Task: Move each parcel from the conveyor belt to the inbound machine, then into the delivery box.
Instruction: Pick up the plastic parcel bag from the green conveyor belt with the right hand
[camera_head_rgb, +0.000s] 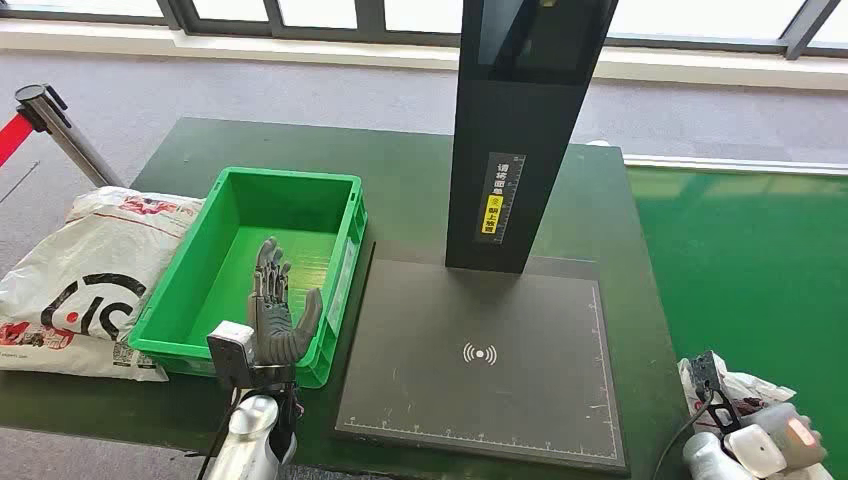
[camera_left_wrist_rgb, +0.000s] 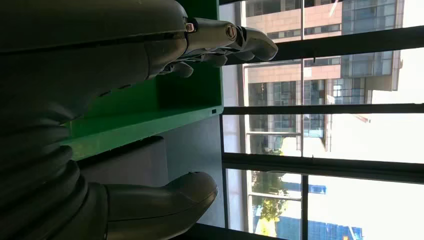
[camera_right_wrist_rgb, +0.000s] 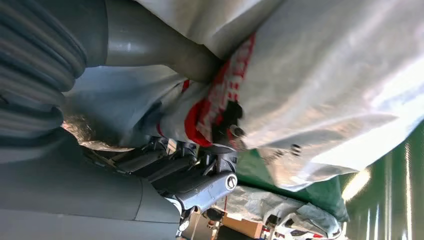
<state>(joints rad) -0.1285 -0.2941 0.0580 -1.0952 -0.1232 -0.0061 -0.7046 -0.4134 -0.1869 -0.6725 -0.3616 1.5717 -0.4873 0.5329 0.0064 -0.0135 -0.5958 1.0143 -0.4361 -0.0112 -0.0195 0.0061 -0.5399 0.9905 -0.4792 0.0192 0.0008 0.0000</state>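
Note:
My left hand (camera_head_rgb: 274, 312) is raised over the near edge of the green delivery box (camera_head_rgb: 330, 190), fingers spread and holding nothing; the left wrist view shows its fingers (camera_left_wrist_rgb: 235, 42) against the green box wall (camera_left_wrist_rgb: 150, 120). At the bottom right my right hand (camera_head_rgb: 775, 440) grips a white parcel bag (camera_head_rgb: 745, 385) over the green conveyor belt (camera_head_rgb: 760, 260). In the right wrist view the thumb (camera_right_wrist_rgb: 150, 47) and fingers (camera_right_wrist_rgb: 200, 185) clamp the crinkled white and red parcel (camera_right_wrist_rgb: 320, 90). The black inbound machine (camera_head_rgb: 480, 420) has a flat scan pad and a dark upright column (camera_head_rgb: 520, 130).
A large white bag with red and black print (camera_head_rgb: 85, 270) lies left of the green box on the dark table (camera_head_rgb: 410, 170). A barrier post with red tape (camera_head_rgb: 50, 125) stands at far left. Grey carpet lies beyond the table.

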